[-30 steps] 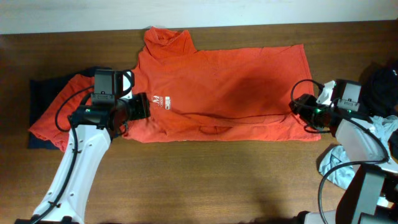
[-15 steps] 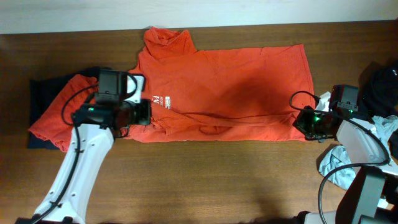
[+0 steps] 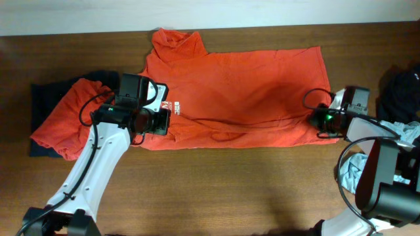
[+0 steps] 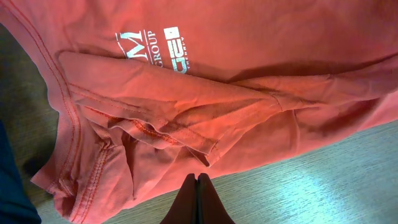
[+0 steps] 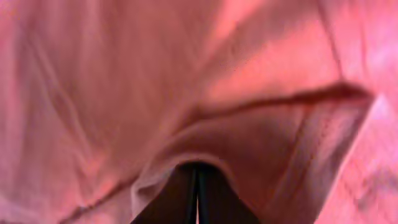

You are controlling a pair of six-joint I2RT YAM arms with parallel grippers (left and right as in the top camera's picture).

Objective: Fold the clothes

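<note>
Overhead, the T-shirt (image 3: 243, 98) lies lengthwise left-to-right, one arm at each end of its near hem. The right fingers (image 5: 186, 199) pinch fabric. The left fingers (image 4: 189, 202) are together in the air above the hem, grip unclear.

You were working at what looked like a robot lab bench: a bare dark wooden table (image 3: 216, 190) against a plain white wall (image 3: 197, 13), two cabled arms (image 3: 92, 170) reaching in, a red-orange T-shirt (image 3: 243, 92) spread flat, spare garments (image 3: 400, 88) heaped at both ends.
</note>
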